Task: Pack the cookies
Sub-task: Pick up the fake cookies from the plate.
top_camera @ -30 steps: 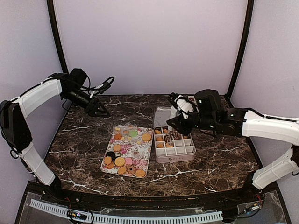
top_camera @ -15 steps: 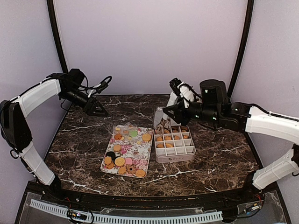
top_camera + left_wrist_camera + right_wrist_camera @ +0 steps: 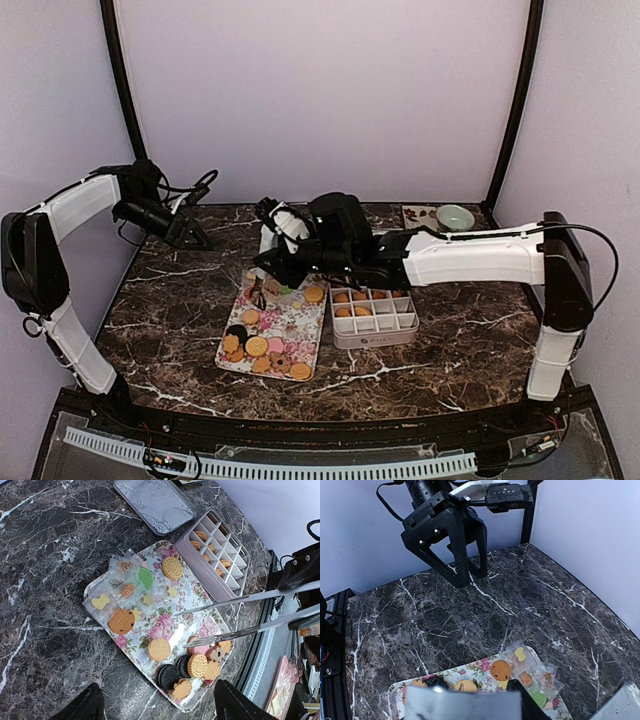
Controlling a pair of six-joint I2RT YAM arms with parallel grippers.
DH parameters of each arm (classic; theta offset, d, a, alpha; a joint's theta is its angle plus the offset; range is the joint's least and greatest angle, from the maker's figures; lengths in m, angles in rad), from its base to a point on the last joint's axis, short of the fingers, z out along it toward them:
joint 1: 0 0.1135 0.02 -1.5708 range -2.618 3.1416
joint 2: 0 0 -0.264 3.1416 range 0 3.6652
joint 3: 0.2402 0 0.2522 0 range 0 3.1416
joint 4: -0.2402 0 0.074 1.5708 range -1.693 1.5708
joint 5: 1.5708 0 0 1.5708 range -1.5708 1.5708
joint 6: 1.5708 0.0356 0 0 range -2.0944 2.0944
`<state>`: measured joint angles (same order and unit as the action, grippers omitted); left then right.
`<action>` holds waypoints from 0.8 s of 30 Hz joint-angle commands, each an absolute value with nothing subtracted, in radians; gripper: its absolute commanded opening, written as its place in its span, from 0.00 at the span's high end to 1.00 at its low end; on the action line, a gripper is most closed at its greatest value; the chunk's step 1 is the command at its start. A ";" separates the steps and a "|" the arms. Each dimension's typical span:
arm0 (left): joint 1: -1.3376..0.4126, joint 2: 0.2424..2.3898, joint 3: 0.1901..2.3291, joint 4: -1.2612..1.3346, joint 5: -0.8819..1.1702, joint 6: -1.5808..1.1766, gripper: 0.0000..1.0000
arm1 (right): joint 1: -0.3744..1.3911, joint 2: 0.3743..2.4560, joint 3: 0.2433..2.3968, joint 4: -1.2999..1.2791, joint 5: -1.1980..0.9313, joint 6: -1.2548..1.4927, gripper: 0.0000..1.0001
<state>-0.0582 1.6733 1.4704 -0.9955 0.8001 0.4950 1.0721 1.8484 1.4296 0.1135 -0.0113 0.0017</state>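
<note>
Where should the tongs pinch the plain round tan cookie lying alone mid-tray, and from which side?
Across its rim, on opposite edges, with the tongs lowered from straight above. The round tan cookie lies flat with bare tray all round it, so both tips should probably fit beside it.

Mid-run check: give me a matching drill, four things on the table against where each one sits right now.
Things:
1. floral tray
2. divided box
3. green bowl
4. metal tongs

Places:
A. far right corner of the table
B. held in the right tool, tips over the floral tray
C. middle of the table, carrying loose cookies
D. just right of the floral tray, a few cookies in its far compartments

Pairs: 1-C, 2-D, 3-A, 4-B
</note>
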 commanded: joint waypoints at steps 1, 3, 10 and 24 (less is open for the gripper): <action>-0.046 1.618 1.444 -1.031 0.818 0.511 0.22 | 1.090 1.931 1.544 0.214 -0.033 0.008 0.59; -0.044 1.615 1.443 -1.035 0.819 0.516 0.22 | 1.092 1.972 1.578 0.216 -0.037 0.011 0.59; -0.042 1.603 1.441 -1.034 0.831 0.515 0.22 | 1.097 2.064 1.634 0.207 -0.037 0.014 0.59; -0.043 1.597 1.435 -1.039 0.828 0.520 0.22 | 1.106 2.105 1.591 0.230 -0.101 0.075 0.59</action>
<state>-0.0479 1.6398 1.4506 -1.0058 0.8146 0.5041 1.0931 2.0972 1.5986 0.1577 -0.0685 0.0410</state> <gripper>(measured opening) 0.782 0.411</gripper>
